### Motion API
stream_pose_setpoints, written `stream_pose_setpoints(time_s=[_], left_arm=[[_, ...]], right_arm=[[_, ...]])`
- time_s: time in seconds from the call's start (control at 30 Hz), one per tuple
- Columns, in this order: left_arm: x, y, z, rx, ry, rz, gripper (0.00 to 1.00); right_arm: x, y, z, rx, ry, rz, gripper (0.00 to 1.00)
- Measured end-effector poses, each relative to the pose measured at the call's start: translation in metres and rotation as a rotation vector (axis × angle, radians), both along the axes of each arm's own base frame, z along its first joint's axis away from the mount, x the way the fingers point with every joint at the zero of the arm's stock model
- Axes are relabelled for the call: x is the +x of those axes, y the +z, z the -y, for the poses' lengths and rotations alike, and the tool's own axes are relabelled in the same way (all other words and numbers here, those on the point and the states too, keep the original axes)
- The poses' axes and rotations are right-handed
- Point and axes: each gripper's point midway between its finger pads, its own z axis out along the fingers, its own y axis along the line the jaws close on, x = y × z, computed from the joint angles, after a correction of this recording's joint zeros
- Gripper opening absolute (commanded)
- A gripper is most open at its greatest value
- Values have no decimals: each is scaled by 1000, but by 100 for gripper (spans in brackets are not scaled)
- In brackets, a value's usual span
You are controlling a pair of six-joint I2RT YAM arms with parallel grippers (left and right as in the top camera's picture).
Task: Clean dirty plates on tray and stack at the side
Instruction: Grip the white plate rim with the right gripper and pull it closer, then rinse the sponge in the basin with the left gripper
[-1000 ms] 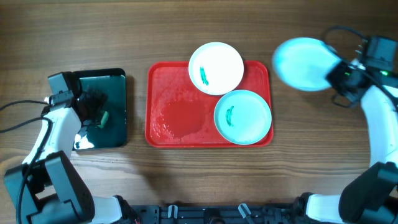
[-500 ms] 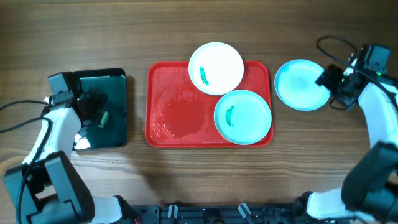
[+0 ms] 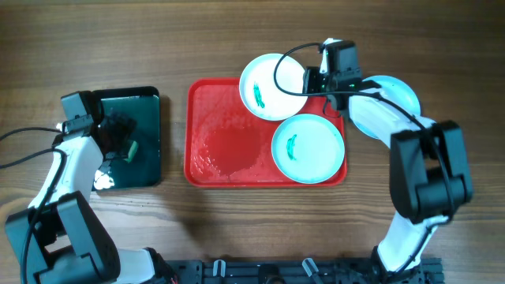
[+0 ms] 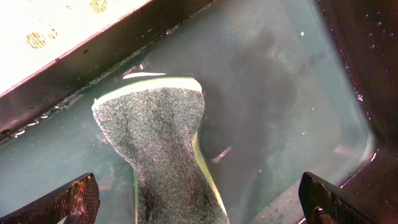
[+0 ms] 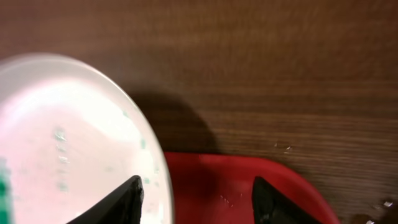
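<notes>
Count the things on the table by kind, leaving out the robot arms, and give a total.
Trays: 2, the red tray and the black tray
Plates: 3, the white plate, the light blue plate on the red tray and the light blue plate on the table
Sponges: 1, the sponge
Total: 6

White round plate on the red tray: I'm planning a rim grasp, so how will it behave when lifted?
The white round plate likely stays stiff: it overhangs the raised rim of the red plastic tray without sagging. Perched so, a push may rock it. Droplets on it suggest a slippery grip.
</notes>
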Motion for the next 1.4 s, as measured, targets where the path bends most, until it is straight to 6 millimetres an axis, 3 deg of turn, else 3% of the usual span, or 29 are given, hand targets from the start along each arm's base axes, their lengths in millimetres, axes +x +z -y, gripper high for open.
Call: stream_pose_setpoints(time_s=[0.07,0.13,0.3,0.37,0.47,0.57,0.7,0.77,0.97,1.27,1.4], left_arm=[[0,0,0,0,0,0,100],[0,0,0,0,0,0,100],[0,0,0,0,0,0,100],[0,0,0,0,0,0,100],[0,0,0,0,0,0,100],[0,0,0,0,0,0,100],[0,0,0,0,0,0,100],[0,0,0,0,0,0,100],[0,0,0,0,0,0,100],[0,0,0,0,0,0,100],[10,5,-3,15,0,45,100]], right_arm=[[2,-15,-5,-25,41,2,40],[5,-13,-13,-35,73,30,39],[3,-11,-30,-56,136,52,7],[1,-11,-35,-57,148,52,4],[-11,-13,-65,-31,216,35,4],[-48,-20,-117,-9,323,-34,4],[-82,-26,-155,16,347,-109,4],[-99,-27,-157,34,298,-183,4],[-119,-28,-143,48,185,-310,4],[-141,-27,-143,90,178,-419,4],[-143,-27,-142,89,179,-428,4]])
